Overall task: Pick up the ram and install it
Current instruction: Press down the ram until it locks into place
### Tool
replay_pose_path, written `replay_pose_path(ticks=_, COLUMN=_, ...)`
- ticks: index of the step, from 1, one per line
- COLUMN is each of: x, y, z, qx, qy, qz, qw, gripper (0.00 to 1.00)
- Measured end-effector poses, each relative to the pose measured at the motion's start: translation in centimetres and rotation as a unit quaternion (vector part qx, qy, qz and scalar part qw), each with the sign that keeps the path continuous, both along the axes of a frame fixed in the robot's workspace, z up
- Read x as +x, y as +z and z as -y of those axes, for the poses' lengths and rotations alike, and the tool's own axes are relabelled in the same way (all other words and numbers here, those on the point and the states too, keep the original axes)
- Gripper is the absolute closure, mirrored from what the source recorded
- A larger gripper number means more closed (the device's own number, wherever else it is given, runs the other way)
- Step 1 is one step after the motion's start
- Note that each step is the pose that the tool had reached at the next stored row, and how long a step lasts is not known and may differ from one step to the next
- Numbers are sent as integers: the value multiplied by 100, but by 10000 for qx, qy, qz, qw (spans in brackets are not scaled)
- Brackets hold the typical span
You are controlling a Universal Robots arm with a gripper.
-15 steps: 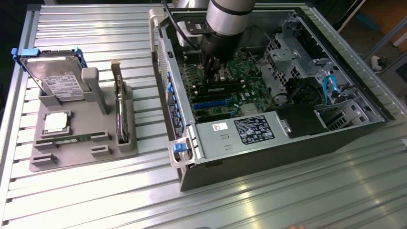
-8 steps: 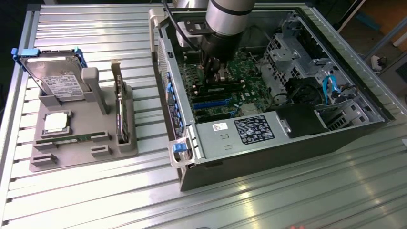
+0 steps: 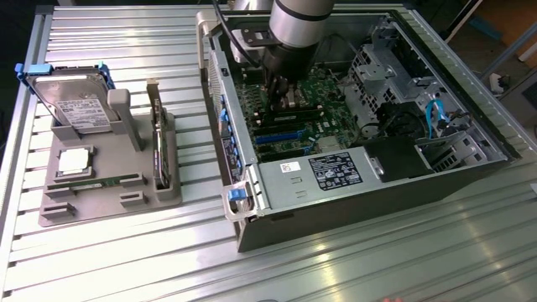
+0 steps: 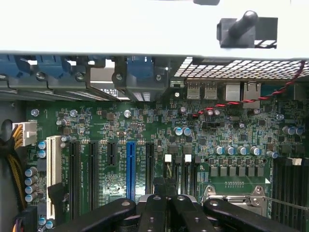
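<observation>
Exterior view, item one: my gripper [image 3: 283,100], reached down into the open case [image 3: 369,189] and standing over the motherboard [image 3: 293,135], close above the dark slots near its middle. Jaws closed, fingers pressed together, nothing between them.

Item two: ram [image 3: 84,183], a thin green stick lying flat in the grey tray [image 3: 109,204] on the table [image 3: 378,264]. It sits well apart from my gripper, outside the case, towards the exterior view's left.

Item three: chip [image 3: 75,161], silver and square, just behind the ram in the same tray.

Item four: hard drive [image 3: 75,104], propped upright at the tray's far end in a blue-edged bracket.

Item five: card [image 3: 160,148], dark, standing on edge along the tray's side nearest the case.

Wrist view, item six: gripper [image 4: 166,186] again, black fingers [image 4: 154,208] meeting tip to tip above the motherboard [image 4: 145,125]. Beside them run a blue slot [image 4: 130,166], several black slots and a white slot [image 4: 52,174].

Item seven: red-and-black twisted wire [image 4: 251,100] crossing the rear ports.
</observation>
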State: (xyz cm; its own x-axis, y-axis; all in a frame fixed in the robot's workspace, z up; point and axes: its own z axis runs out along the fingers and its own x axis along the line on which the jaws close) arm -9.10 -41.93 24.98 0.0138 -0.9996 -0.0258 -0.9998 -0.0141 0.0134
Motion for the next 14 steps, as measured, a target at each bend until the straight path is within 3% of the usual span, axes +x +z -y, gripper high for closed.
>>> replay_pose_path(ticks=14, x=0, y=-44, z=0, qx=-1, qy=0, qz=0, qw=10000, gripper=89)
